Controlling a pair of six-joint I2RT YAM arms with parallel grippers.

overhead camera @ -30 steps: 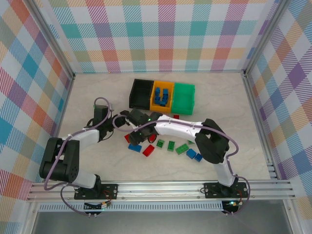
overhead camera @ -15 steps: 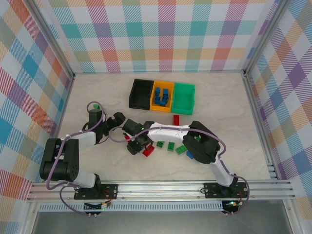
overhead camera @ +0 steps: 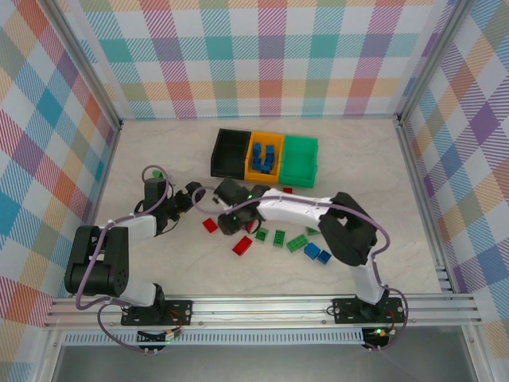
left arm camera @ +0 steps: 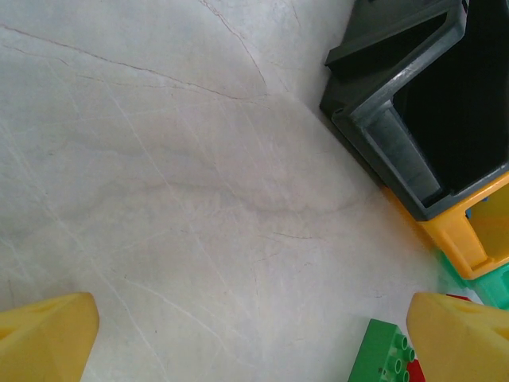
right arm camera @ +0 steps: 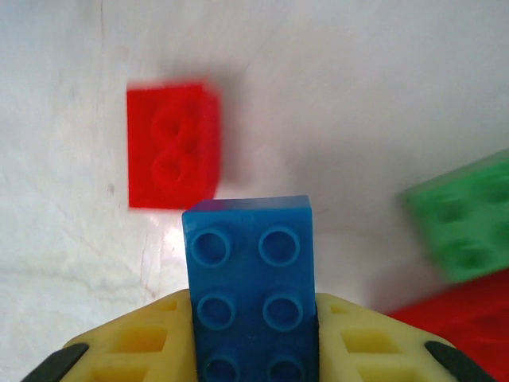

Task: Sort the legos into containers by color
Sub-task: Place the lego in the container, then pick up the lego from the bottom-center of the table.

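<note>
Part of the blue lego (right arm camera: 250,270) pinched by the right end effector (right arm camera: 253,322) is cut off; left end effector (left arm camera: 254,338) spread.

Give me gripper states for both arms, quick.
Left gripper: open, nothing between the fingers.
Right gripper: closed on a blue brick.

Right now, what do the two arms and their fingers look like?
Left arm and right arm: white links, black joints and bases, a light purple cable looping along each. Green light lit near the right wrist. Fingers are yellow, blocky wedges.
</note>
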